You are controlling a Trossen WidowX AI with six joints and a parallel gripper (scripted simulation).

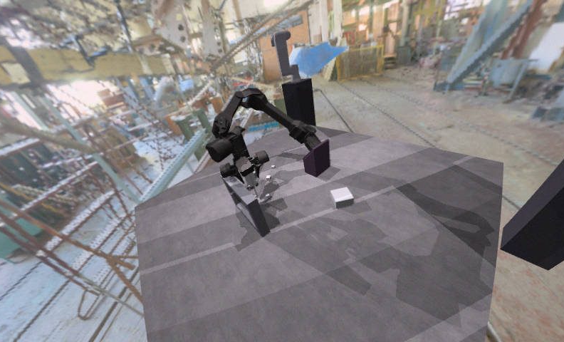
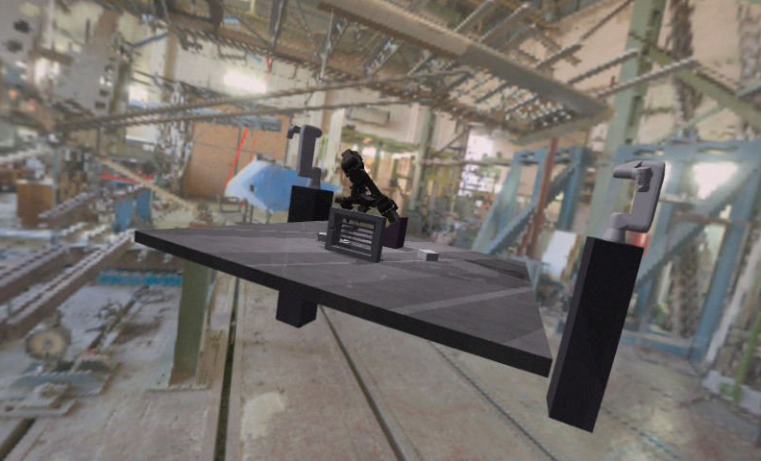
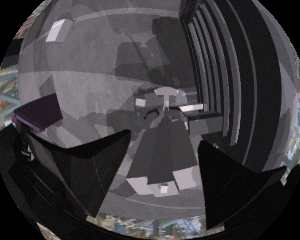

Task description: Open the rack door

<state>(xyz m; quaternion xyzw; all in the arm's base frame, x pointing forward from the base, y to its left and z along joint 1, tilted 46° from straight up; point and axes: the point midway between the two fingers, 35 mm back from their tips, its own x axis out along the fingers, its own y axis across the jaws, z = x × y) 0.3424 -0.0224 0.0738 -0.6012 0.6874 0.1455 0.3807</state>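
Observation:
My gripper (image 1: 252, 182) (image 3: 165, 140) is open, its two black fingers well apart in the wrist view. It points down close beside the rack's grey frame (image 1: 258, 218) (image 2: 380, 239), on the robot-base side. Dark slats (image 2: 356, 232) (image 3: 215, 70) show inside the frame; they lie along it, but the door's exact angle cannot be told. A light bar (image 3: 191, 107) and a dark block (image 3: 206, 123) show low beside the slats in the wrist view. I cannot tell the handle apart for certain, nor whether a finger touches anything. The frame hides the gripper's lower part in the exterior view.
A white box (image 1: 341, 196) (image 2: 428, 254) (image 3: 58, 30) lies on the table (image 1: 217, 292) (image 2: 447, 291). The arm rises from a purple block (image 1: 317, 159) (image 2: 396, 233) (image 3: 41, 111). Tiny white pieces (image 1: 268, 177) show near the gripper. Dark pillars (image 1: 300, 103) (image 2: 596, 326) stand beyond the table's edges.

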